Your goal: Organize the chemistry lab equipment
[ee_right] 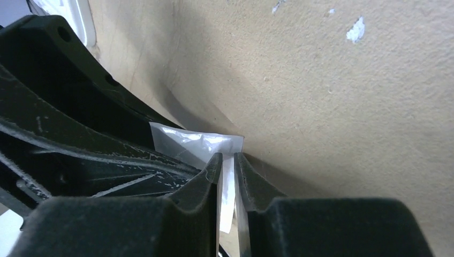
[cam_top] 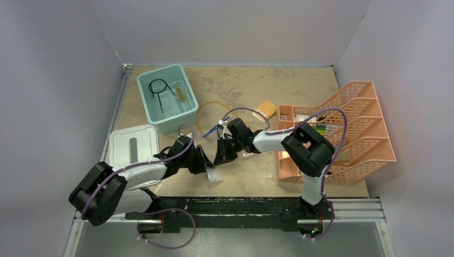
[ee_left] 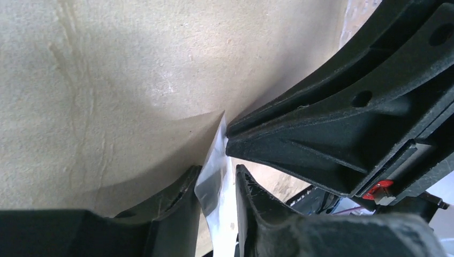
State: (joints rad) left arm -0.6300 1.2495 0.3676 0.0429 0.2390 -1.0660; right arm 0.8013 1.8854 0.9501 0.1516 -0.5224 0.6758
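Observation:
A white packet (cam_top: 214, 174) lies on the table at front centre, and both grippers meet over it. My left gripper (cam_top: 205, 163) comes in from the left. In the left wrist view the packet (ee_left: 214, 184) fills the gap of the left gripper (ee_left: 217, 170), between its closing fingers. My right gripper (cam_top: 222, 155) reaches in from the right. In the right wrist view the right gripper (ee_right: 227, 156) stands nearly closed on an edge of the packet (ee_right: 187, 142). A black wire ring tripod (cam_top: 159, 88) rests inside the teal tub (cam_top: 184, 115). Amber tubing (cam_top: 206, 108) curls on the table behind the grippers.
The tub's white lid (cam_top: 134, 145) lies at front left beside my left arm. An orange tiered mesh tray (cam_top: 364, 128) stands at the right behind my right arm. A small yellow-orange item (cam_top: 266, 110) and a blue piece (cam_top: 213, 130) lie mid-table.

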